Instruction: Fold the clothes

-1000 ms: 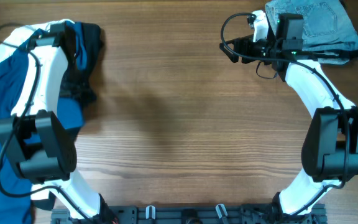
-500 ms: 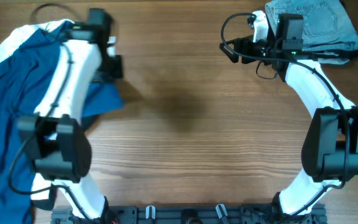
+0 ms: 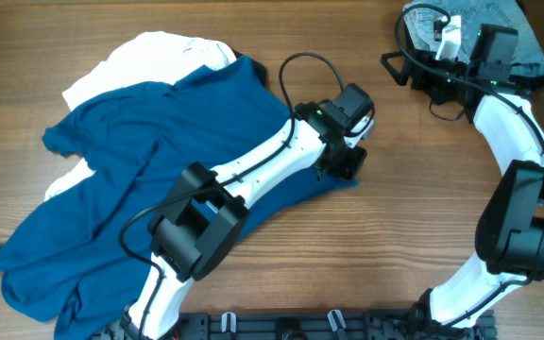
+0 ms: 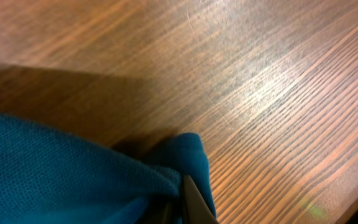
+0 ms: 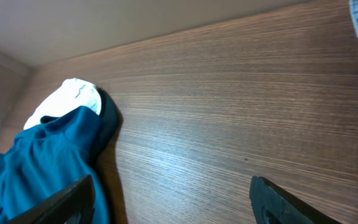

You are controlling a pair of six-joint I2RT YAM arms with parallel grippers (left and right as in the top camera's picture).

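A blue shirt [image 3: 149,179] lies spread from the left edge to the table's middle, partly over a white garment [image 3: 159,52]. My left gripper [image 3: 348,165] is shut on the blue shirt's right edge, near the table's middle. In the left wrist view the blue cloth [image 4: 73,180] is pinched between the fingers [image 4: 182,208]. My right gripper [image 3: 397,68] is open and empty at the back right, next to folded grey jeans [image 3: 499,24]. In the right wrist view the open fingers [image 5: 173,199] frame bare wood, with the blue shirt [image 5: 42,162] and the white garment [image 5: 67,99] at the left.
The wooden table [image 3: 395,246] shows bare to the right of the shirt and along the front right. The folded jeans take the back right corner. A dark rail [image 3: 281,326] runs along the front edge.
My left gripper has dragged the blue shirt from the far left rightward to the table's middle, spreading it out. The right gripper has shifted a little to the right.
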